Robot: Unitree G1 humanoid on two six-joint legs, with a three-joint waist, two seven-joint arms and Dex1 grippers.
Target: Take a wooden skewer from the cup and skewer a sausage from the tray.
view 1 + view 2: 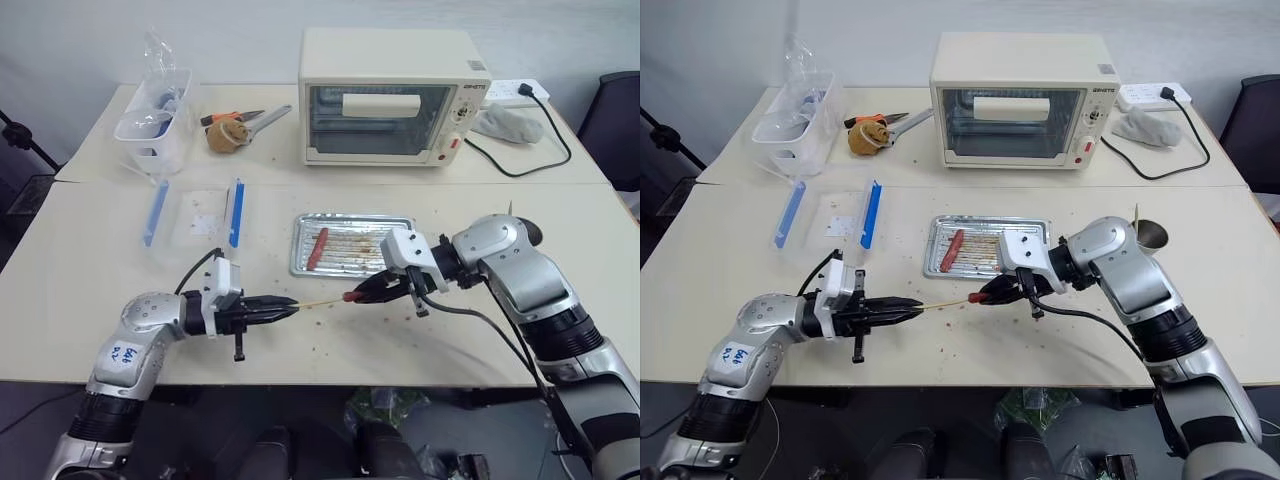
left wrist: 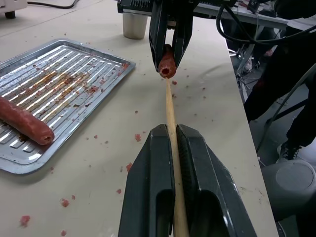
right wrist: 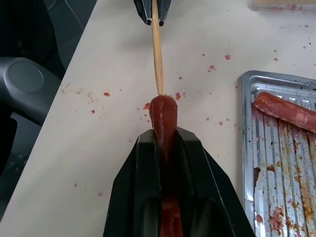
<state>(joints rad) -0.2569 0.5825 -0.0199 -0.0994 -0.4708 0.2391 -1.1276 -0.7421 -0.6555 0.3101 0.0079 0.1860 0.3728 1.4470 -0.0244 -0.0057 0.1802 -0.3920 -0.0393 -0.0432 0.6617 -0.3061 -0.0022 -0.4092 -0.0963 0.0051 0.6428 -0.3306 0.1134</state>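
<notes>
My left gripper (image 1: 288,308) is shut on the wooden skewer (image 1: 320,302), held level above the table and pointing right. Its tip meets the end of the sausage (image 1: 352,295), which my right gripper (image 1: 360,294) is shut on. In the left wrist view the skewer (image 2: 170,113) runs straight to the sausage (image 2: 167,64). In the right wrist view the sausage (image 3: 163,116) lies between the fingers; how deep the tip sits I cannot tell. The tray (image 1: 350,217) lies just behind, holding another sausage (image 1: 317,248). The cup (image 1: 1153,236) stands behind my right arm with a spare stick in it.
A toaster oven (image 1: 390,95) stands at the back, with a clear plastic tub (image 1: 155,125) to its left. A clear lid with blue clips (image 1: 195,213) lies left of the tray. A cable (image 1: 520,150) and power strip (image 1: 515,90) are at back right. Crumbs dot the table.
</notes>
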